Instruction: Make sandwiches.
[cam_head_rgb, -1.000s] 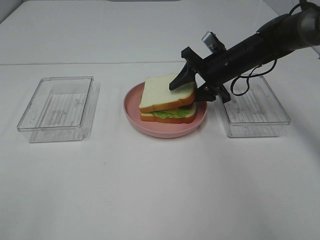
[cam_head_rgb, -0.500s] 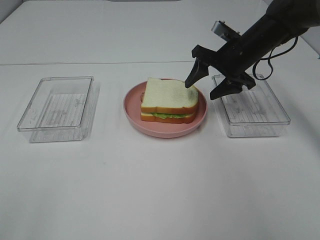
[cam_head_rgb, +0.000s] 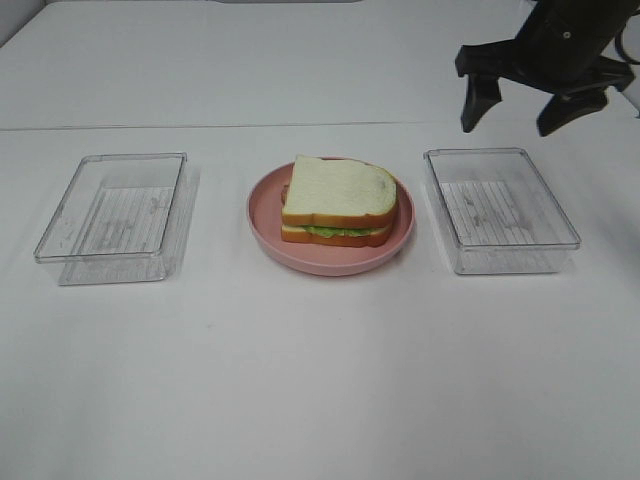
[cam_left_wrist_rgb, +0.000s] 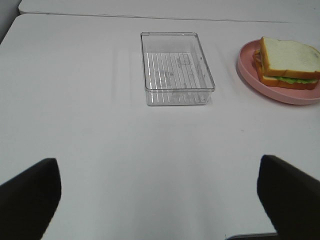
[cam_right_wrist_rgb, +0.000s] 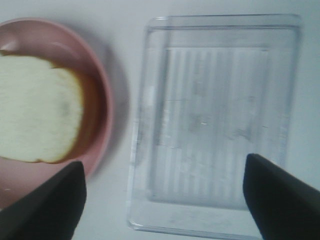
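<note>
Your sandwich (cam_head_rgb: 338, 200) sits on the pink plate (cam_head_rgb: 268, 222), between two clear trays (cam_head_rgb: 115, 215) — one on each side. Your right gripper (cam_head_rgb: 521, 111) hangs above the right tray (cam_head_rgb: 500, 207), fingers spread, holding nothing. Your left gripper (cam_left_wrist_rgb: 160, 200) is spread too — well short of the left tray.

My feed's bright and evenly lit, diffuse overhead light w/ only soft, faint shadows on the white bench (cam_head_rgb: 320, 380), e.g. a thin one under the pink plate (cam_head_rgb: 330, 258) and beside the clear trays (cam_head_rgb: 112, 215). Exterior high and left wrist views are sharp, no strong glare, just mild sheen on tray rims. Right wrist view is noticeably blurred, tray (cam_right_wrist_rgb: 215, 120) edges smeared, and the dark jaws in both wrist views are out of focus, no detail.
</note>
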